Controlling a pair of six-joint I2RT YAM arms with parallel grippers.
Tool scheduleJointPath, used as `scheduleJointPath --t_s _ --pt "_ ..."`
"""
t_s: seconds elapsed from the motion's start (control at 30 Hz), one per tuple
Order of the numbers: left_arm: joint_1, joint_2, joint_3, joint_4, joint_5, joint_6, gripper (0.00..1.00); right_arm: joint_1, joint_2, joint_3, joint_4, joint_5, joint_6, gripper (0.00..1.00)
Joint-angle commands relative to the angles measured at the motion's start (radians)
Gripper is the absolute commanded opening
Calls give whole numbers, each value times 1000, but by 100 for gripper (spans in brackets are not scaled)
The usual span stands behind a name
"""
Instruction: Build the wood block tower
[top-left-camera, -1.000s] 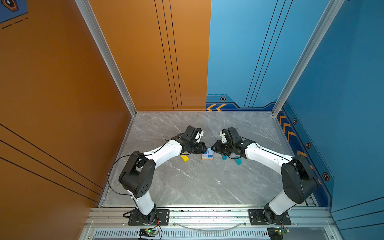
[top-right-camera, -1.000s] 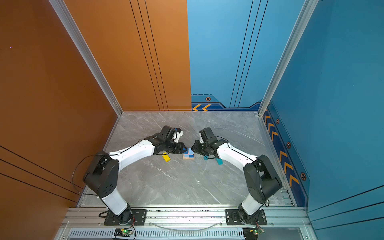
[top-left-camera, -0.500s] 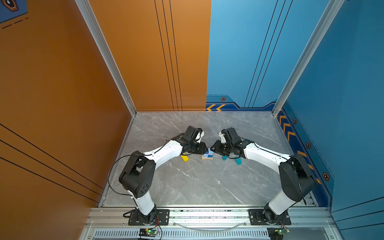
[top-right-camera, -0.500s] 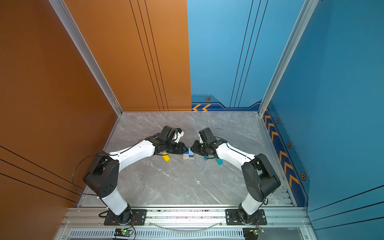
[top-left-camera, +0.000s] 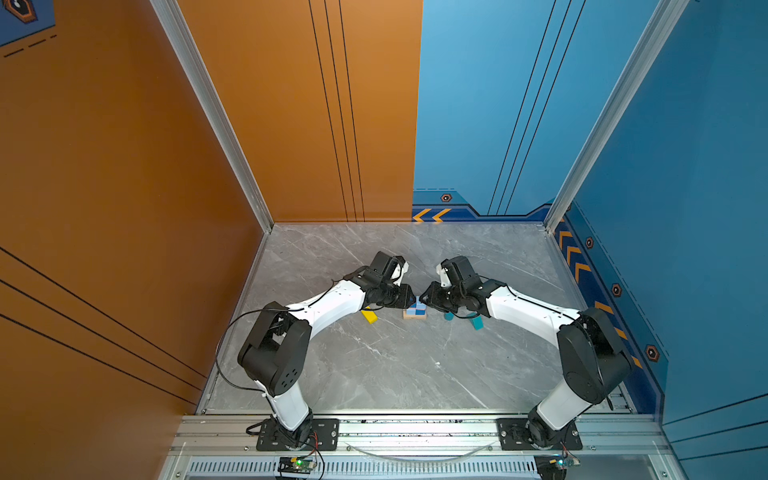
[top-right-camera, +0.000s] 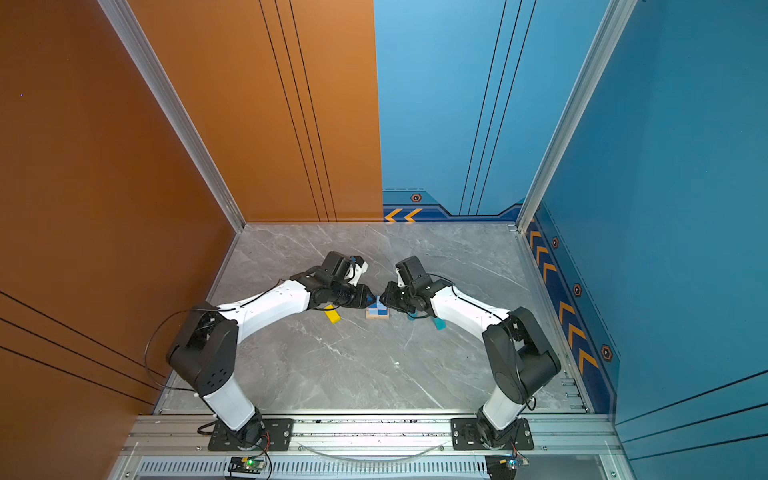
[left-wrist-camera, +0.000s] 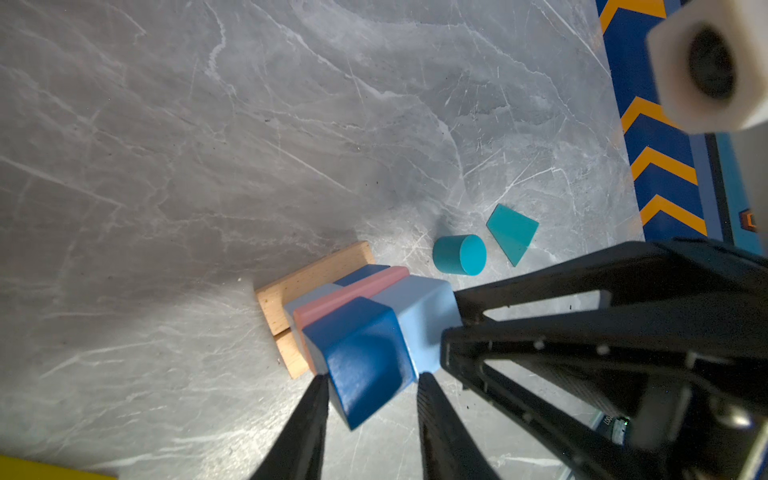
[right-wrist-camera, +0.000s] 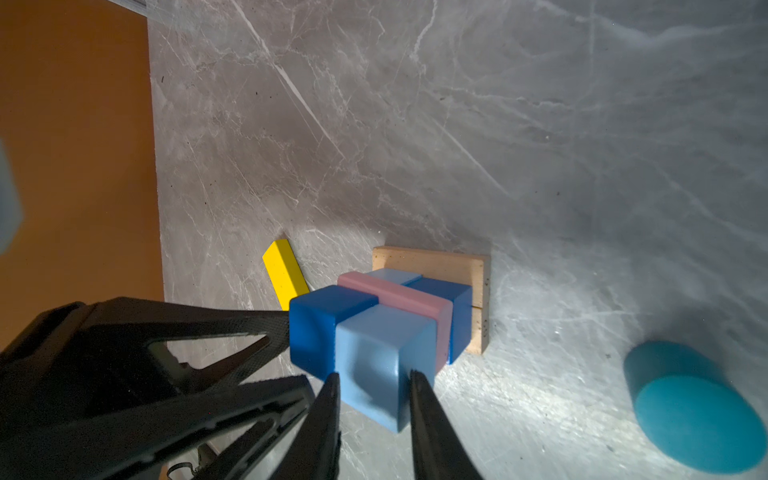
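Symmetrically bowed, left tool grips dark cube, right tool light cube.

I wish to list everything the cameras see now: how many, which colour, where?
tan planks: two, wood, side by side on the table
lower cubes: two, light and dark blue, on the planks
pink slab: one, pink, across them
upper dark blue cube: one, above the slab
upper light blue cube: one, beside it
yellow bar: one, on the table, left of the planks
teal cylinder: one, upright, right of the planks
teal prism: one, past the cylinder
table: one, grey marble
left gripper: black, shut on the upper dark blue cube
right gripper: black, shut on the upper light blue cube
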Motion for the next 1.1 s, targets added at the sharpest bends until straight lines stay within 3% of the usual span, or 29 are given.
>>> scheduleJointPath --t_s 0.0,0.33,0.8,1.07 --pt "-6 18 32 -24 31 -3 38 8 17 2 -9 -4 17 30" --pt "-5 17 32 -34 28 0 40 8 16 10 -23 11 11 32" --pt "-4 -19 24 -52 5 7 55 5 -51 5 -64 51 2 52" --pt "4 -101 1 -70 -19 18 59 21 -166 -35 -103 101 5 57"
